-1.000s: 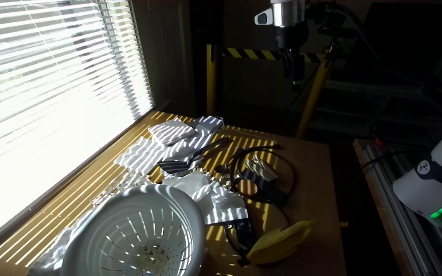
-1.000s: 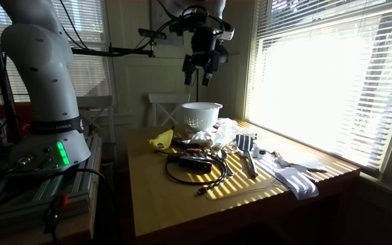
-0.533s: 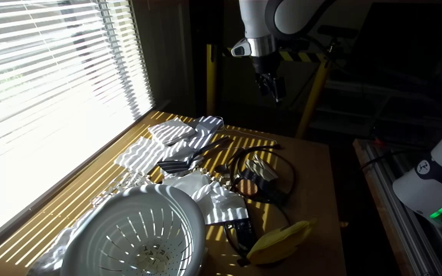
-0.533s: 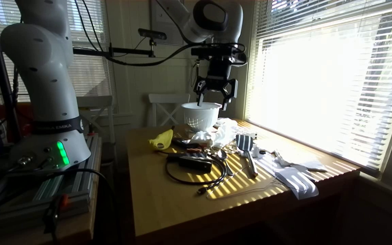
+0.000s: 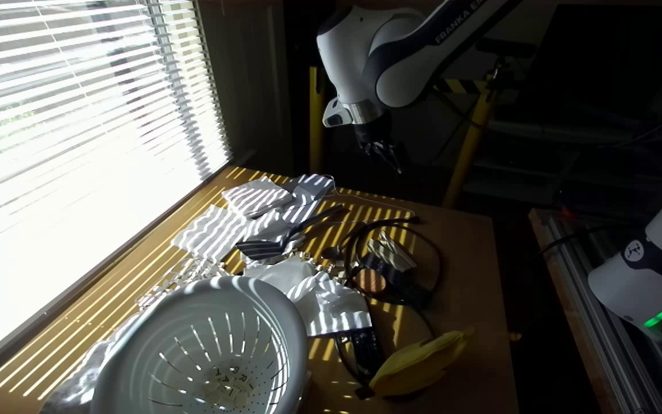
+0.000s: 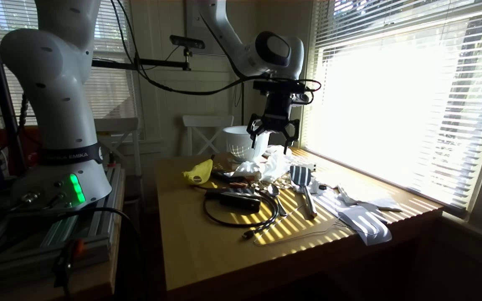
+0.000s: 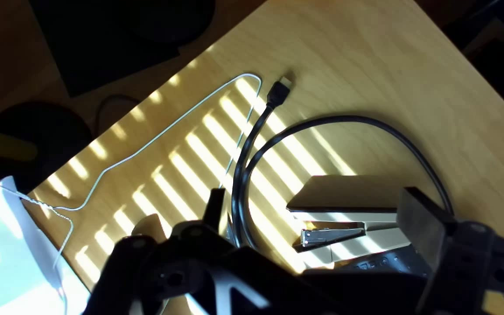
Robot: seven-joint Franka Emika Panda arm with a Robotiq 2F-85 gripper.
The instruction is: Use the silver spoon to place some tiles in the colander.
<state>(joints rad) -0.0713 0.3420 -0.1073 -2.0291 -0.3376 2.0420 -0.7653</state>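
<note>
The pincer (image 6: 269, 149) is released: its fingers stand wide apart above the surface (image 6: 199, 255), slightly right of centre in an exterior view. The colander (image 5: 187, 310) stands upright at the lower left of the frame in an exterior view. The silver spoon (image 6: 273, 191) lies on the surface, below the pincer in the frame and just beside the loop of the black cable (image 7: 344, 118); contact between the two cannot be determined. The spatula (image 6: 306, 195) lies to the right of the spoon, blade toward the top of the frame. The small pale tiles (image 5: 190, 275) lie scattered beside the upper rim of the colander. In the wrist view, a thin wire (image 7: 134, 154) lies left of centre.
</note>
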